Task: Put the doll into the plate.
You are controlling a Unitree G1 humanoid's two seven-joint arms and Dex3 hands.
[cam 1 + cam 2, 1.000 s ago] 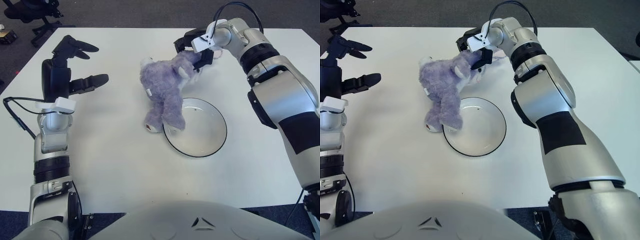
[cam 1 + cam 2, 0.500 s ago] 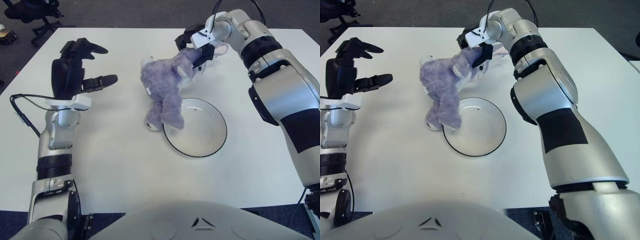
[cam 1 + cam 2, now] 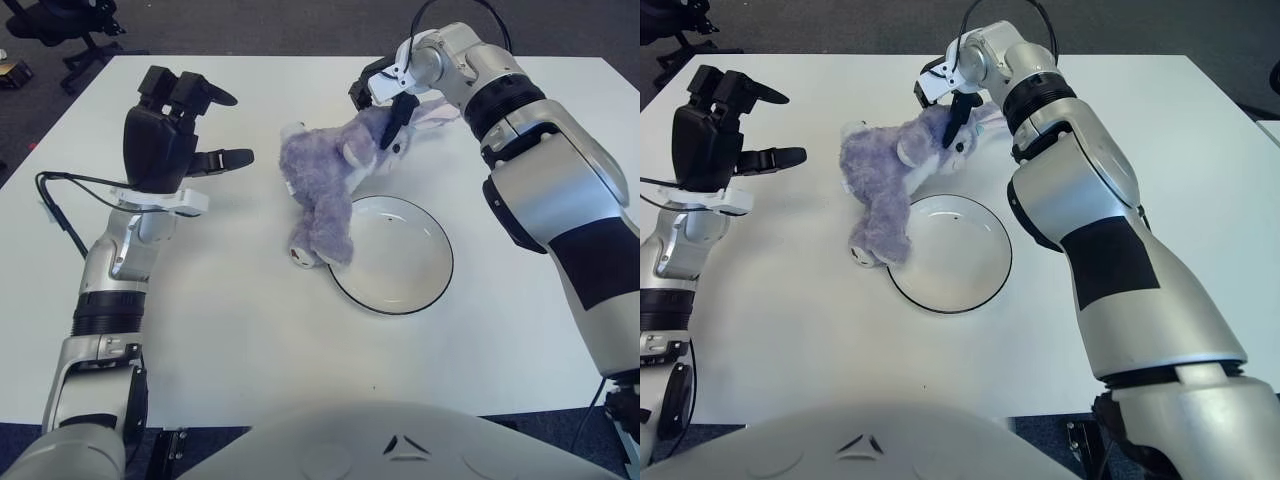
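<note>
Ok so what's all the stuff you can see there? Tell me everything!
doll: one, purple plush animal, lying on the table with its feet just over the plate's left rim and its head held at the far side.
plate: one, white with a dark rim, mid-table, nothing fully inside it.
table: one, white, under everything.
office chair: one, black, on the floor past the far left corner.
left hand: one, black, raised with fingers spread, left of the doll, holding nothing.
right hand: one, black, at the doll's head, fingers closed on it.
</note>
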